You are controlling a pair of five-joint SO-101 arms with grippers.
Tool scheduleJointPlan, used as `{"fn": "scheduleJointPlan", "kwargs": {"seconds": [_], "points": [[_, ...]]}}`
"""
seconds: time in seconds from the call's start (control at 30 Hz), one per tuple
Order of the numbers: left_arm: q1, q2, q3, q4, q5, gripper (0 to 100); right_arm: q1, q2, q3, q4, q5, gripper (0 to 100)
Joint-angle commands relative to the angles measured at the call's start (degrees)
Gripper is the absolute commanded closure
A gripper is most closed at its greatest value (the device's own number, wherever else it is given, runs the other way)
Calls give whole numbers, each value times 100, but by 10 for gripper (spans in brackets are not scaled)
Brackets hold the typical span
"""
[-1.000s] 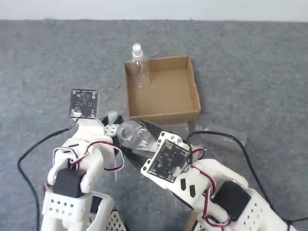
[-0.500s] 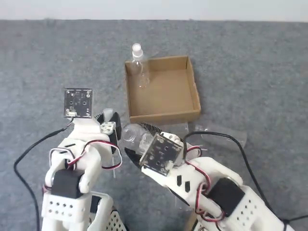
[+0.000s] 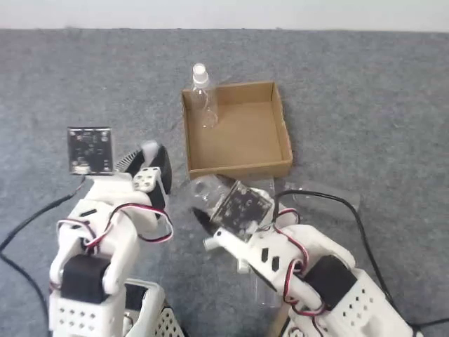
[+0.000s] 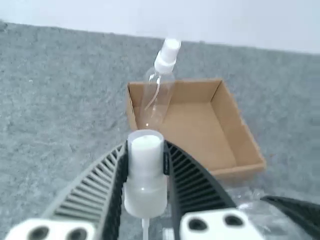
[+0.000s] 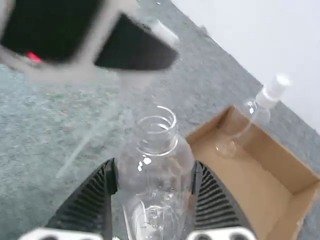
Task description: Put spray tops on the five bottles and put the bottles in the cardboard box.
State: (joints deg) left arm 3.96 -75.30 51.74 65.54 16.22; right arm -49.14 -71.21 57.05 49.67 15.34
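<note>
Nearest, the left jaws are closed on one white spray top (image 4: pixel 145 170), with its thin tube hanging below. Just beside them, the right jaws grip one clear bottle (image 5: pixel 156 165) with an open neck, held over the grey tabletop (image 3: pixel 365 105) in front of the single cardboard box (image 3: pixel 238 168). Clear bottles lie by the right arm. Farther off, another bottle (image 3: pixel 202 98) stands upright in the box's far left corner, with a second spray top (image 3: pixel 200 71) fitted on it.
</note>
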Motion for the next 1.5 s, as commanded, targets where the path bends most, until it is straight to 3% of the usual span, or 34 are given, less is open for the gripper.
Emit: {"fn": "scheduleJointPlan", "kwargs": {"seconds": [0.0,0.4,0.73,0.97,1.2,1.47], "points": [[26,-123,-637,-158,325,990,303,-127,149,-22,-114,992],[9,-123,-1165,-308,1002,990,321,-127,316,-40,-123,992],[-18,-167,-1209,-378,1002,990,321,-127,396,-48,-114,992],[-26,-905,-1182,-519,1002,990,321,-127,404,-48,-123,992],[-26,-1257,-831,-1336,1002,990,321,-127,413,-48,-123,992],[-26,-1284,-813,-1688,1011,990,321,-127,475,-92,-123,992]]}}
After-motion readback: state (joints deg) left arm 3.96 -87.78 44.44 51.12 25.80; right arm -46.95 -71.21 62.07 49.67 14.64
